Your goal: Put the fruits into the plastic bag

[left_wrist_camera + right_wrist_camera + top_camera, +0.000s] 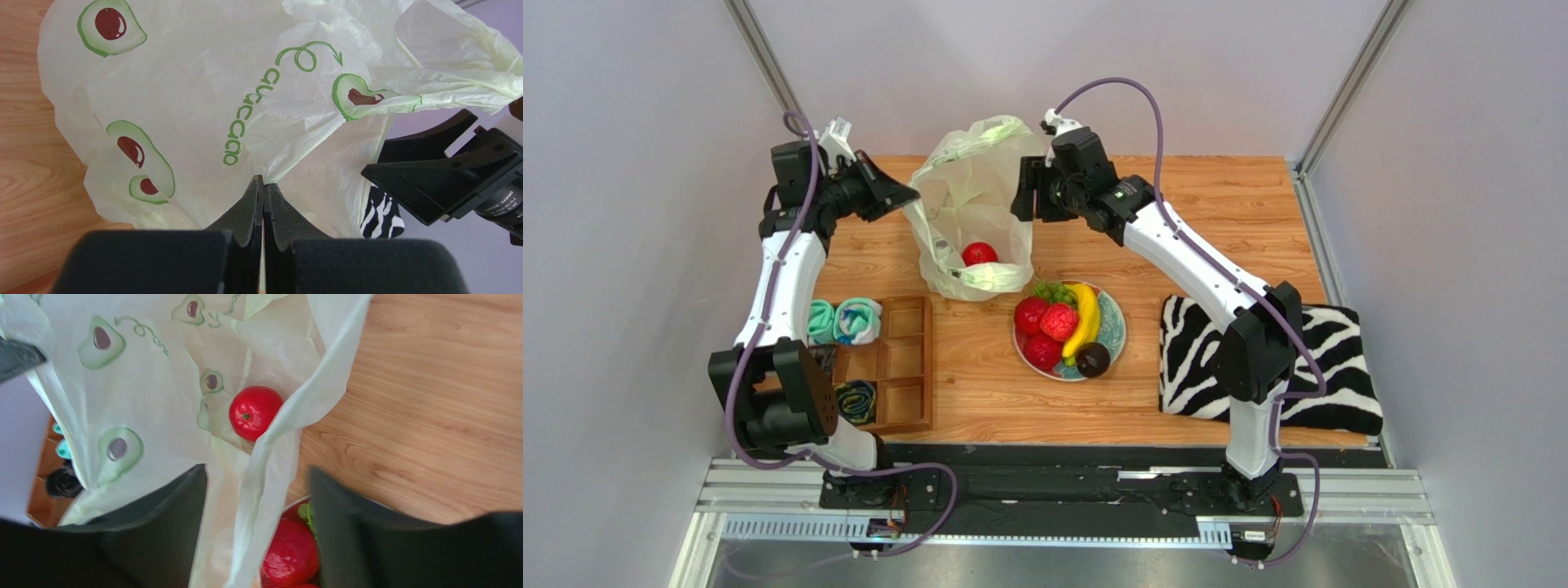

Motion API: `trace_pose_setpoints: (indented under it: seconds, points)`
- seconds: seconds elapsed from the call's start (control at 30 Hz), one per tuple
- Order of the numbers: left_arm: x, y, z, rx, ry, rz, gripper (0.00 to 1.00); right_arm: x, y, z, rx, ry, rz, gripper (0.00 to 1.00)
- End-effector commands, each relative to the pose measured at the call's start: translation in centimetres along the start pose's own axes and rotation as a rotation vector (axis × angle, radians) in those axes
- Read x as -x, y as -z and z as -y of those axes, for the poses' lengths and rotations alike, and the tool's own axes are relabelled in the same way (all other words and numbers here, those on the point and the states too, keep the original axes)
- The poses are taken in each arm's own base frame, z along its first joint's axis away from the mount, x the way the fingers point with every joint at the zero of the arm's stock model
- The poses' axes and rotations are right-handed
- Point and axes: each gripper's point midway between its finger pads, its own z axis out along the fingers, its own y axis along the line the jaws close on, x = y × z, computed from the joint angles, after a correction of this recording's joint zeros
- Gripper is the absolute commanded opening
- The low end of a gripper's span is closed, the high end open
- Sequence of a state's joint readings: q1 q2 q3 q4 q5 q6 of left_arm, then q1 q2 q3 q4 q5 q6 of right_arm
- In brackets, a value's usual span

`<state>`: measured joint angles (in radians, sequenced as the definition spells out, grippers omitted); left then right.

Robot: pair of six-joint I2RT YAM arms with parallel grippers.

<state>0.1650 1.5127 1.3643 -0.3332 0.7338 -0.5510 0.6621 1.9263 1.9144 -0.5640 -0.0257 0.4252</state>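
The plastic bag (967, 196) stands at the back of the table with its mouth held up, and one red round fruit (979, 254) lies inside it. My left gripper (913, 195) is shut on the bag's left side; in the left wrist view its jaws (264, 181) pinch the printed film (202, 104). My right gripper (1028, 196) is open at the bag's right side. In the right wrist view a loose handle strip (273, 471) hangs between its spread fingers (178, 508), unclamped. A banana (1086, 319), red fruits (1044, 328), grapes (1053, 292) and a dark fruit (1092, 359) lie on the plate (1116, 325).
A wooden compartment tray (891, 368) with rolled teal cloth bundles (844, 321) sits at the left, near the left arm's base. A zebra-striped cloth (1326, 368) lies at the right under the right arm. Grey walls close in on both sides.
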Motion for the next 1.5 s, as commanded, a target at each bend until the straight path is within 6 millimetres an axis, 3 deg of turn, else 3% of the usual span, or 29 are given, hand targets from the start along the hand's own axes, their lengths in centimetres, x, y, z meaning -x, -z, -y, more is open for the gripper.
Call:
trace_pose_setpoints:
  seconds: [0.0, 0.03, 0.17, 0.23, 0.37, 0.4, 0.43, 0.57, 0.7, 0.93, 1.13, 1.47]
  points:
    - [1.2, 1.2, 1.9, -0.020, -0.066, 0.051, 0.00, 2.8, 3.3, -1.4, 0.044, 0.031, 0.085, 0.74]
    - [1.3, 1.2, 1.9, -0.018, -0.062, 0.053, 0.00, 3.0, 3.8, -1.4, 0.045, 0.037, 0.091, 0.79]
    - [1.6, 1.2, 1.7, -0.007, -0.048, 0.063, 0.00, 3.1, 6.9, -0.6, 0.023, 0.055, 0.123, 0.81]
    - [1.7, 1.1, 1.7, -0.004, -0.041, 0.067, 0.00, 2.1, 8.8, 1.2, -0.035, 0.044, 0.130, 0.82]
    - [2.1, 1.2, 1.8, 0.001, -0.037, 0.077, 0.00, -2.2, 10.6, 4.1, -0.091, 0.011, 0.080, 0.83]
    - [2.0, 1.2, 1.8, 0.000, -0.039, 0.076, 0.00, -5.1, 10.2, 5.3, -0.111, 0.007, 0.024, 0.83]
    - [2.1, 1.2, 1.8, 0.000, -0.038, 0.078, 0.00, -5.4, 11.1, 5.2, -0.096, -0.002, 0.034, 0.83]
    - [2.0, 1.2, 1.9, -0.003, -0.034, 0.073, 0.00, -10.0, 11.0, 6.1, -0.080, -0.011, -0.040, 0.84]
    - [1.9, 1.2, 1.9, -0.003, -0.036, 0.072, 0.00, -12.9, 10.5, 4.5, -0.012, 0.019, -0.139, 0.84]
    - [1.8, 1.3, 2.0, -0.005, -0.035, 0.071, 0.00, -13.8, 8.5, 2.6, 0.066, -0.044, -0.185, 0.84]
    - [1.7, 1.4, 2.0, -0.005, -0.038, 0.071, 0.00, -15.2, 7.1, 3.5, 0.004, -0.030, -0.265, 0.84]
    - [1.8, 1.4, 2.0, -0.004, -0.039, 0.073, 0.00, -16.0, 6.0, 3.7, -0.010, -0.032, -0.314, 0.83]
